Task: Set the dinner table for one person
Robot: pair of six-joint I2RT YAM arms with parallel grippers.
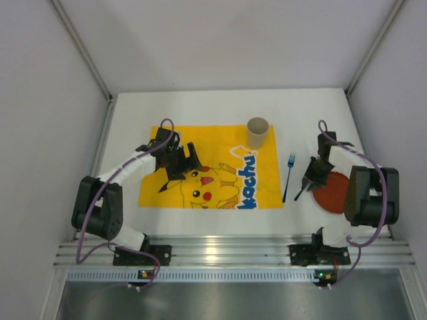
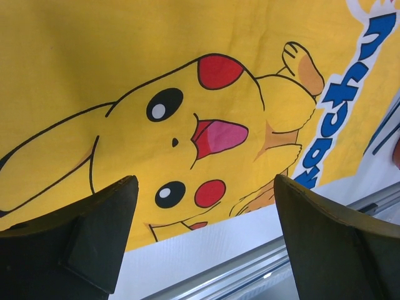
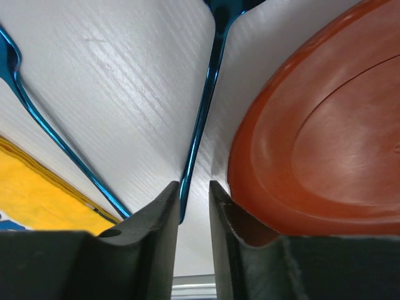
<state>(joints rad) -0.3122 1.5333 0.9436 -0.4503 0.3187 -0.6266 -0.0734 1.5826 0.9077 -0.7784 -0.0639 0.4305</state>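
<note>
Tools first: right tool (image 3: 194, 187) narrowed to a slit astride a slim blue utensil (image 3: 199, 134), with the handle end between the jaws. Cannot tell from the wrist view whether the pads truly bite or merely flank it. Then left tool (image 2: 205, 184): spread wide, holding nothing, poised above the printed face on the yellow cloth (image 1: 220, 143).

Under everything, the bench (image 1: 200, 110): spans the whole working area beneath both arms, back from the metal rail (image 1: 227, 257) at the near edge. Judged rigid, heavy and fixed. Offers nothing to take hold of and needs none, serving only as the surface to lay things on. Shows a matte finish with a fine ribbed grain, so should give plate and cup modest grip. Leaves thin cutlery lying flush, though, with no room beneath. Best to pinch such a handle across its narrow sides, coming straight down.

Around it: red plate (image 1: 331, 193) at the right, just beside the blue utensil but apart from it. Blue fork (image 1: 289, 175) between cloth and plate, clear of the other utensil. Beige cup (image 1: 257, 132) upright at the cloth's far right corner.

Watch the plate rim, close against the right tool's outer finger and easily nudged by sideways drift. Mind the cloth too: soft, and prone to wrinkle or slide if anything drags across it.
</note>
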